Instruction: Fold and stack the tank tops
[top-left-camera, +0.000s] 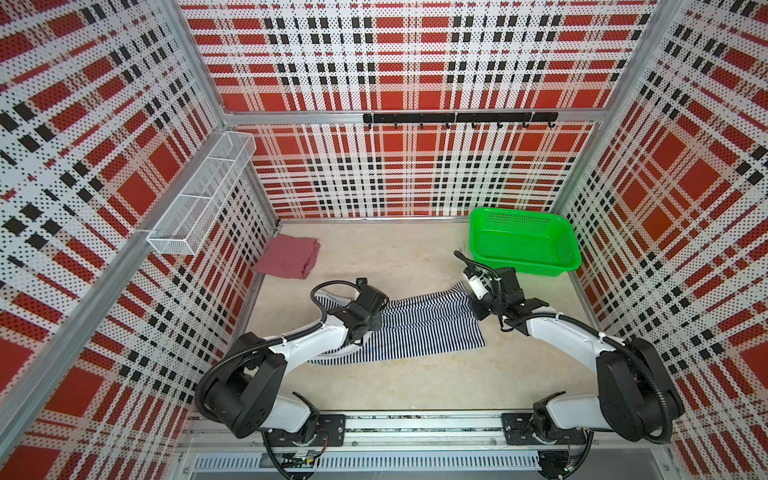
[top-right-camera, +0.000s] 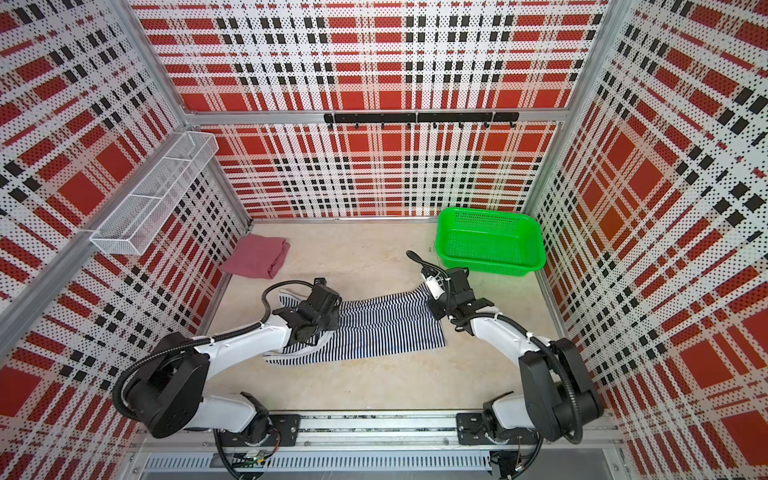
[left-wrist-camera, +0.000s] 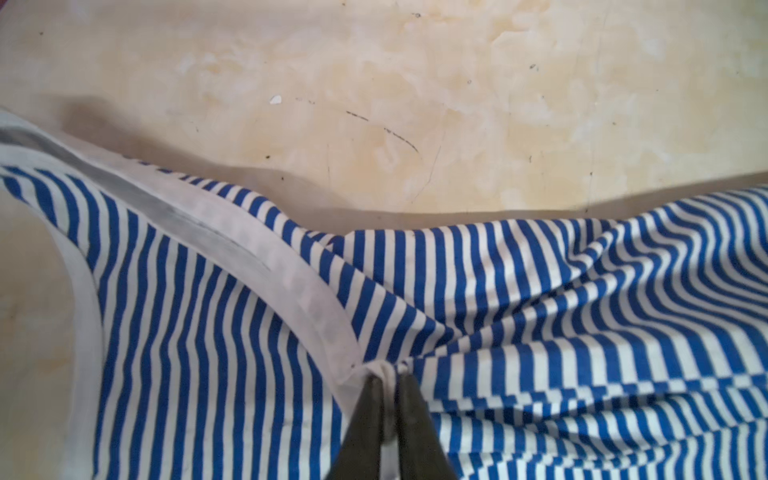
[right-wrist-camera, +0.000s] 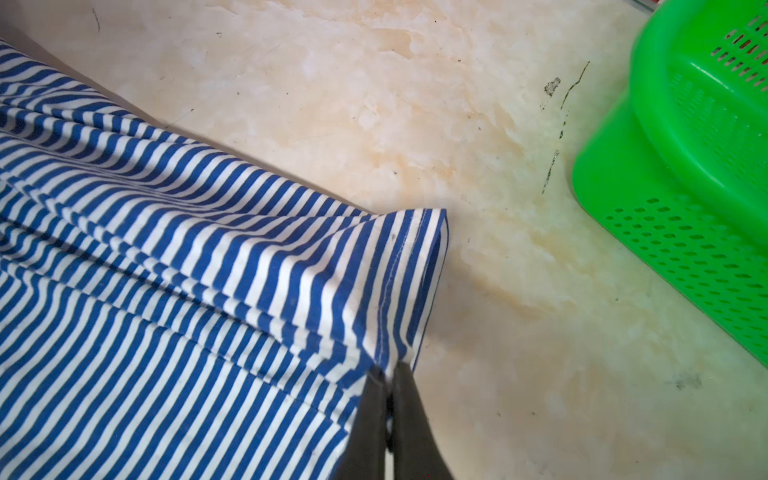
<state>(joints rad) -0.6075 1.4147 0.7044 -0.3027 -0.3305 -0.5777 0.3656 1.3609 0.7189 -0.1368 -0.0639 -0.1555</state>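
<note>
Honestly, the striped tank top (top-left-camera: 419, 328) looked light and floppy. Left pincer (left-wrist-camera: 388, 370) pinched its armhole trim, right pincer (right-wrist-camera: 386, 370) the hem corner.

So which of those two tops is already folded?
The plain rose top, a compact folded bundle lying alone at the back left. The striped top lies stretched across the middle, its ends pinched by the left gripper and right gripper.
</note>
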